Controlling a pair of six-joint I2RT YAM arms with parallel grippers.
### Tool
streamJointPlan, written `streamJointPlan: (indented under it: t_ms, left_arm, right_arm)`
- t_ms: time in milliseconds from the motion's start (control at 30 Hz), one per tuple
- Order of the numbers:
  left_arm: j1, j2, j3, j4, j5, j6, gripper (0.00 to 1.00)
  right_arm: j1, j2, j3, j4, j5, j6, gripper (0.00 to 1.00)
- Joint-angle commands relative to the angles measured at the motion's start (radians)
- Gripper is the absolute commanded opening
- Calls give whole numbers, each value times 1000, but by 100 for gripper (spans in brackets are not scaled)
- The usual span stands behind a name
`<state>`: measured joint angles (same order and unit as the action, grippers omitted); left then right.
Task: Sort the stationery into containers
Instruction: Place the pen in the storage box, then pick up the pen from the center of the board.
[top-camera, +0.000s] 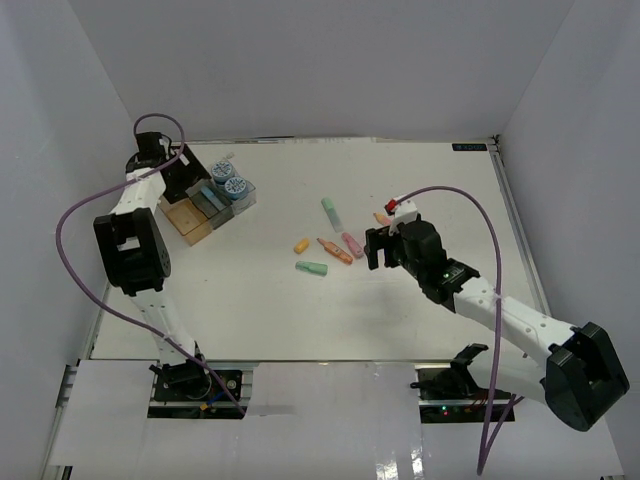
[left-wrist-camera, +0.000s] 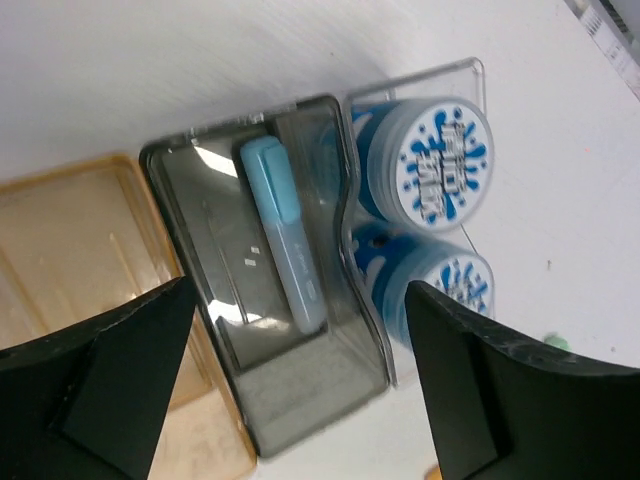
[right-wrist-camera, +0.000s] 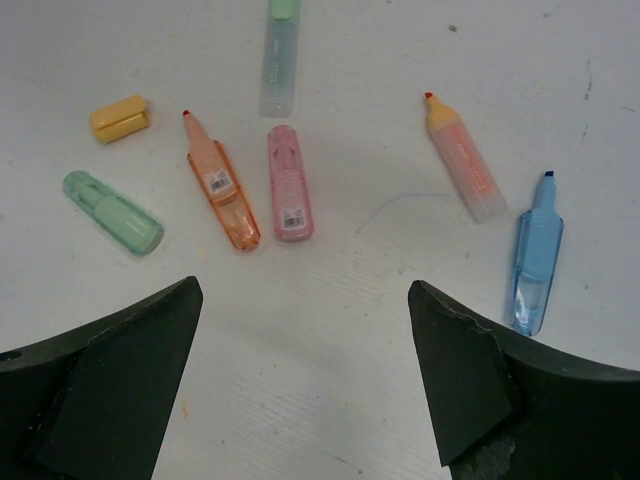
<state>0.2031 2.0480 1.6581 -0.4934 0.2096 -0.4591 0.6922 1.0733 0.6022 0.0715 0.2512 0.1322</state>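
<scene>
Left gripper (left-wrist-camera: 300, 285) open over grey bin (left-wrist-camera: 300, 385), 10 o'clock on desk (top-camera: 270, 300); blue marker (left-wrist-camera: 285, 240) lies inside. Right gripper (right-wrist-camera: 305, 285) open, empty, above pink marker (right-wrist-camera: 290, 185). Risk: orange marker (right-wrist-camera: 222, 190) just beside it, so a grab may catch both.

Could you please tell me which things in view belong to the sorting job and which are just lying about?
Job: pink, orange, green and blue pastel markers loose on the white table; blue marker in smoky grey plastic bin; two blue-and-white rolls in clear bin; orange-tan bin.
Just lying about: purple arm cables.
</scene>
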Motion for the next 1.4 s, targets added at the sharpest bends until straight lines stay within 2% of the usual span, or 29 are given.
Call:
streamJointPlan:
  t_ms: [0,167,200,233,433,533,667,767,867,967,1067,1100,1133,1200,1367]
  left_arm:
    - [5,-179,-35,-22,27,16,98]
    - [-1,-368,-171,-20,50,46,98]
    - [-4,-443,-237,-11,51,50,98]
    - [-7,-483,-277,-1,53,53,98]
    - [-82,-800,-631,150,53,63,98]
    - [-163,-892,-722,173,13,77,98]
    - [-243,-954,-767,171,19,73,98]
    - [-258,-974,-785,168,37,54,98]
    - [-263,-976,-796,162,66,31,98]
    - [-277,-965,-799,164,79,14,98]
    - [-289,-948,-794,164,89,-9,98]
    - [-294,-937,-788,165,94,-16,98]
    - [-307,-931,-784,165,94,-24,98]
    - [-324,-921,-773,170,88,-45,98]
    - [-393,-885,-729,200,57,-116,98]
  right_arm:
    - [-62,77,100,-6,-72,6,90]
    - [-69,262,246,-24,-85,-51,98]
    - [-69,336,301,-24,-89,-60,100]
    - [-69,376,329,-24,-93,-83,94]
    - [-69,695,595,-55,-127,-128,80]
    - [-69,818,704,-70,-130,-156,75]
    - [-68,934,783,-70,-145,-155,70]
    - [-68,988,820,-70,-144,-152,65]
    - [-68,1014,828,-98,-154,-151,57]
    - [-68,1028,829,-91,-156,-155,41]
    - [-68,1042,832,-88,-162,-161,34]
    - [-68,1042,832,-87,-164,-163,27]
    - [-66,1039,832,-85,-164,-163,24]
    - [-65,1012,828,-84,-162,-167,20]
    - [-10,835,714,28,-159,-175,21]
